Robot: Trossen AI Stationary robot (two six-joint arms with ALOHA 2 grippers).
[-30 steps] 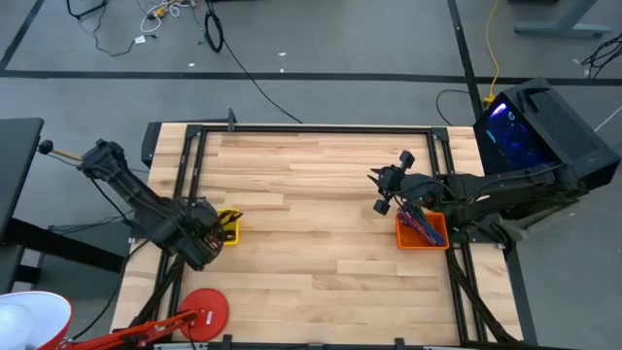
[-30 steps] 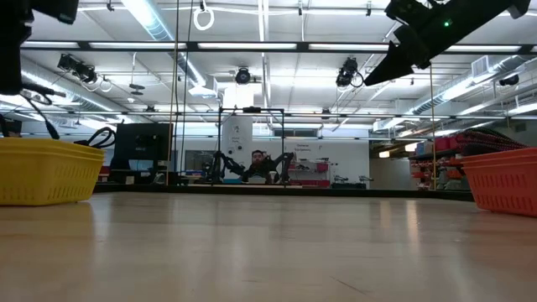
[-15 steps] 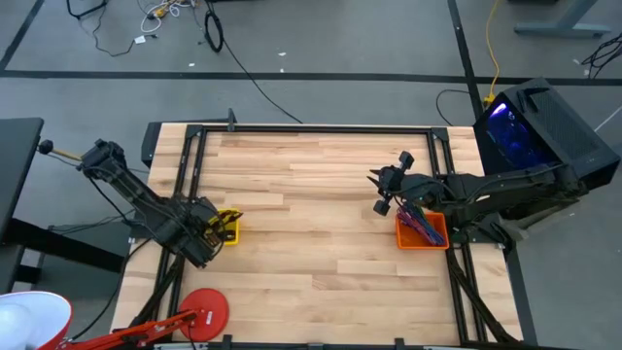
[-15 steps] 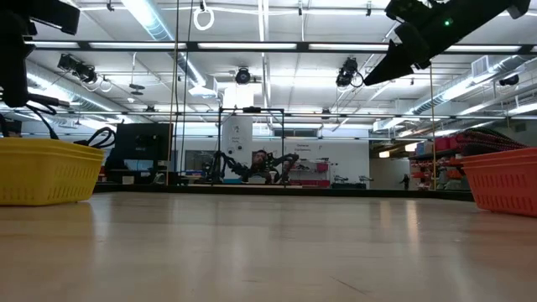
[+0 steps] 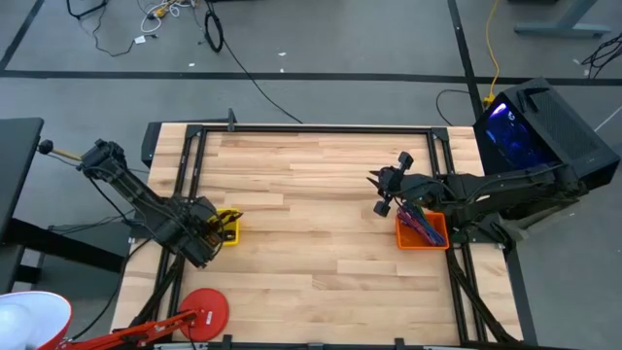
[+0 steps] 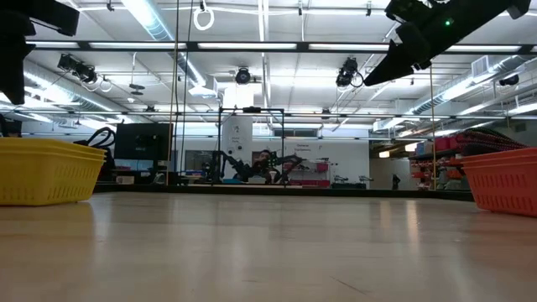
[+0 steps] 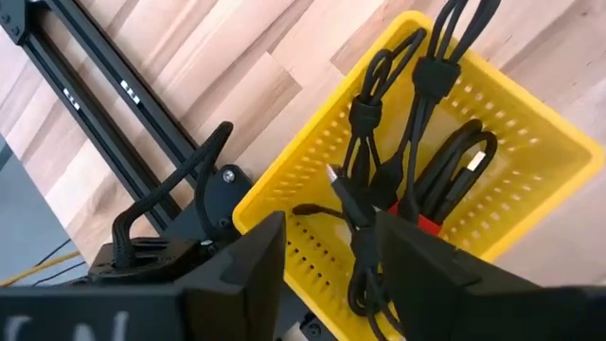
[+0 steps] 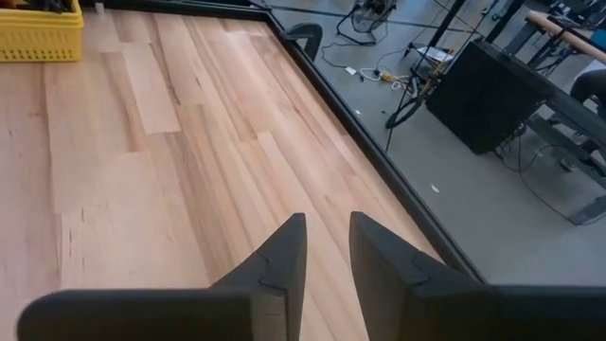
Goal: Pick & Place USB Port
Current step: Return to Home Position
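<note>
L claw (image 7: 329, 232) apart, empty, over yellow bin (image 7: 530, 142). Black USB cables (image 7: 417, 104) lying loose inside it. Vs 1 s ago: L arm shifted slightly, claw opening over bin; R arm unmoved. R claw (image 8: 327, 223) slightly apart, empty, raised over tabletop (image 5: 311, 194) by orange bin (image 5: 434, 240). Prob. sorting done, only retreat to home left.

Black USB cables (image 7: 431, 74) bundled in yellow bin (image 7: 303, 152); coloured cables (image 5: 419, 224) in orange bin (image 5: 423, 246).

Matte black jointed arms (image 5: 146, 204), angular fingers (image 8: 280, 256)
</note>
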